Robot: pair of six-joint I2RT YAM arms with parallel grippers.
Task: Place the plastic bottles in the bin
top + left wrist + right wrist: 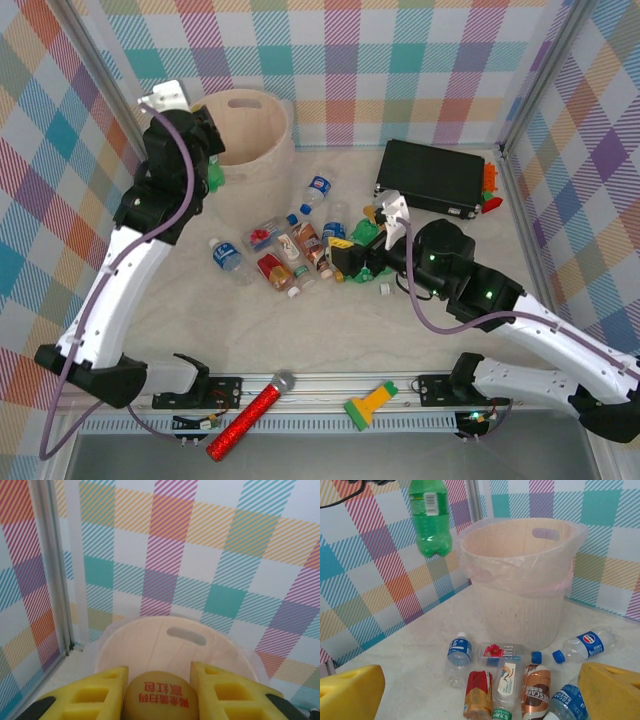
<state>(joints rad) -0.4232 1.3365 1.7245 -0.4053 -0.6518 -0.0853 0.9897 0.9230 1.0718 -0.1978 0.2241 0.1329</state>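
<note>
My left gripper is shut on the yellow cap of a green bottle, which hangs upright in the air just left of the bin's rim. The bin, a pale cream bucket with a slot handle, stands at the back left and lies just ahead of the left fingers. Several bottles lie in a pile on the table, among them a blue-labelled one, a red one and a Pepsi one. My right gripper stands open, high over the pile's right side.
A flat black case lies at the back right with an orange and red item beside it. A red glitter microphone and a green-and-yellow tool rest on the front rail. Checked walls close the table's sides and back.
</note>
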